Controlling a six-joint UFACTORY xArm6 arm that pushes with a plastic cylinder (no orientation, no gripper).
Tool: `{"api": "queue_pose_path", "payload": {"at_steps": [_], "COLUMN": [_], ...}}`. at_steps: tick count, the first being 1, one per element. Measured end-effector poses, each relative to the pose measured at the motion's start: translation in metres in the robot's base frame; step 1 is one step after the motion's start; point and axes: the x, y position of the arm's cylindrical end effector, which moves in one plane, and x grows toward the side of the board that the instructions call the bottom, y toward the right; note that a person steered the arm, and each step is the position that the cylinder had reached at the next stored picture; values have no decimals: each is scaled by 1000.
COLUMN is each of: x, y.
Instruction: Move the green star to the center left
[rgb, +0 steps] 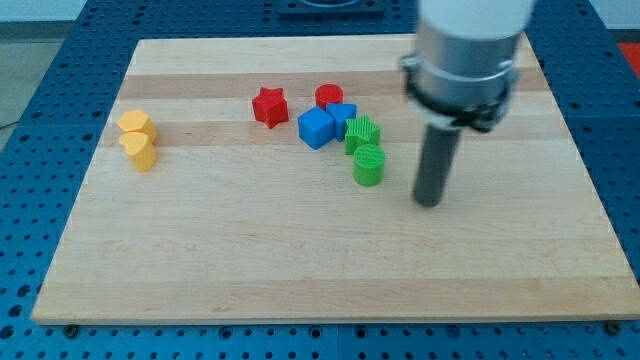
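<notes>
- Wooden board (300, 270) lies on a blue perforated table (40, 60); light grain, paler band along the view's top.
- My tip (429, 203) rests on the board right of centre, at the end of a straight dark rod (436, 160) hanging from a grey cylindrical arm housing (468, 50).
- No pincer on this arm: only the rod, so nothing is clasped and there is no opening to report.
- Green star (362, 132) sits near the board's centre, in the cluster, to the view's left of my tip and slightly higher. A gap of bare wood separates it from the tip; no contact.
- Green cylinder (369, 165) stands just below the green star, touching or nearly so; it is the block nearest my tip, also apart from it.
- Blue cube (316, 128) lies just left of the green star, close beside it.
- A second blue block (343, 114), shape unclear, is wedged behind the blue cube, against the green star's upper left.
- Red cylinder (329, 96) sits at the cluster's top, touching the second blue block.
- Red star (269, 106) stands a little left of the cluster, apart from it.
- Two yellow blocks at the board's centre left, well apart from everything else: upper yellow block (134, 124) and lower yellow block (139, 151), touching each other; shapes are hard to make out.
</notes>
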Motion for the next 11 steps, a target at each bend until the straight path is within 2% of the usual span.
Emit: {"api": "queue_pose_path", "payload": {"at_steps": [1,2,3,5,6,7,8,10,11], "x": [-51,-95,-100,-56,-47,-37,-13,-63,-64], "y": [20,3,-37,-127,-136,-120,-129,-214,-202]}}
